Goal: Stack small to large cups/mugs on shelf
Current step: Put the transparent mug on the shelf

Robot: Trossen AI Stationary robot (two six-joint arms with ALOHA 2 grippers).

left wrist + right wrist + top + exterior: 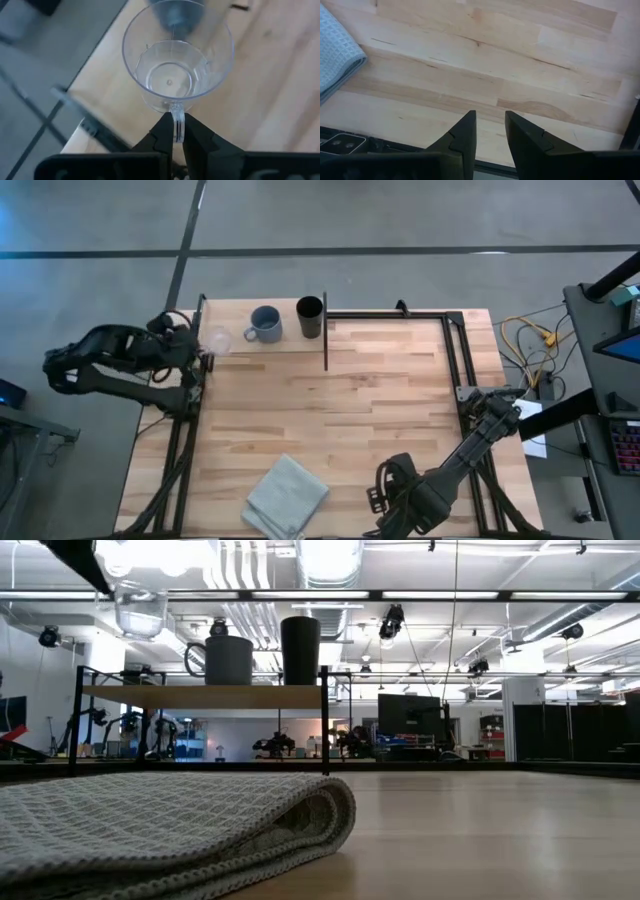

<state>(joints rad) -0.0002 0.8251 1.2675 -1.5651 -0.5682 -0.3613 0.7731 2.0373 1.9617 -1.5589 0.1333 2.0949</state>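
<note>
On the shelf (290, 340) we see the black cup (310, 317) and blue-grey mug (264, 325) standing. Our left gripper (178, 131) pinches the glass cup (177, 65) by its handle above the shelf's left end. That thin grip could slip and tip the glass off the edge, we judge; the right gripper (489, 131) waits, fingers spread, near the cloth (287, 495).

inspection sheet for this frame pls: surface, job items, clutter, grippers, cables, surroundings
Surface: butcher-block tabletop, wood grain, no spills seen.
Job's things: blue-grey mug and black cup stand side by side on the shelf; clear glass cup is held by its handle at the shelf's left end, above the board in the low view.
Clutter: folded grey cloth at the near edge.
Grippers: left gripper shut on the glass cup's handle; right gripper open, empty, over bare tabletop.
Cables: yellow cables off the table's right side.
Surroundings: concrete floor, open workshop behind; no people seen.
</note>
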